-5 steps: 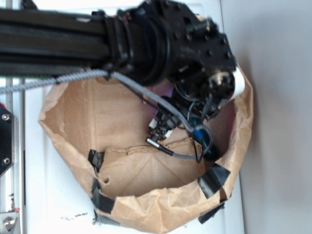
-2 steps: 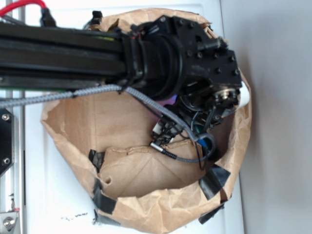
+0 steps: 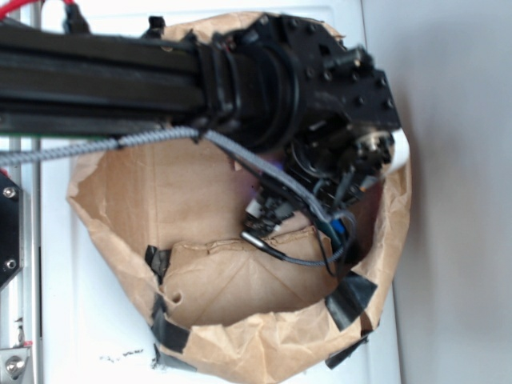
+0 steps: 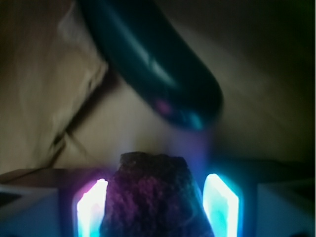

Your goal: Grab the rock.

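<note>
In the exterior view the arm (image 3: 160, 80) reaches across a paper bag (image 3: 240, 336) with its rim rolled down and taped, and the wrist dips inside on the right. The arm's bulk and its cable (image 3: 264, 172) hide the bag floor there; neither the rock nor the jaws show from this side, so this view cannot say whether the grasp is centred.

In the wrist view the rock (image 4: 155, 197) sits between the two lit fingers (image 4: 220, 202), filling most of the gap, its top a little above their tips. The gripper (image 4: 157, 210) looks parted around the rock, with a thin dark margin on each side, though whether the pads touch it cannot be told. A green curved object (image 4: 158, 64) lies just beyond the rock on the paper.

The risk lies in the rock's rough, uneven faces: the pads may bear on a few high points only, so it could twist or slip out as it is lifted. A push forward could also nudge the green object or snag the crumpled paper.
</note>
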Tool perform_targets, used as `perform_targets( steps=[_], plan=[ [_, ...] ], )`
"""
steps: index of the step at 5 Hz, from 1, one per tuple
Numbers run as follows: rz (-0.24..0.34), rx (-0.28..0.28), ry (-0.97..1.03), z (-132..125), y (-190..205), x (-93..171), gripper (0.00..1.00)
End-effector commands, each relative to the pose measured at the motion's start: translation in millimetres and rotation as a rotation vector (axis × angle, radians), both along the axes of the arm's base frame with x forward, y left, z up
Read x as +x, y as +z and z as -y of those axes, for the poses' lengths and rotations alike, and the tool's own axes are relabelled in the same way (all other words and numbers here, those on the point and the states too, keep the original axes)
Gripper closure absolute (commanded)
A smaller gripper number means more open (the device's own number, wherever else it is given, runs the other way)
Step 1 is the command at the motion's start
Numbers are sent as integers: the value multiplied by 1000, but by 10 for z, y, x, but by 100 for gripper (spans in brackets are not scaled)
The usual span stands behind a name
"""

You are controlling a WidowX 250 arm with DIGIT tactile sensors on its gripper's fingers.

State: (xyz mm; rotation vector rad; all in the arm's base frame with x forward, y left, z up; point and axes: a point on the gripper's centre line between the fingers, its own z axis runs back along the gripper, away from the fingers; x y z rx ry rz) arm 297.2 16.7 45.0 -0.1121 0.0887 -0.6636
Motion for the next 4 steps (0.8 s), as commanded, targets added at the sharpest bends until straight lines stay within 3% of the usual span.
perform_targets(
  steps=[1, 2, 3, 4],
  plan=[
    [19, -15, 312, -247, 1076, -294, 100],
    [-49, 24, 517, -265, 1445, -399, 100],
    [-52, 70, 675, -236, 1594, -455, 100],
    [-24, 125, 703, -245, 1562, -415, 100]
  ],
)
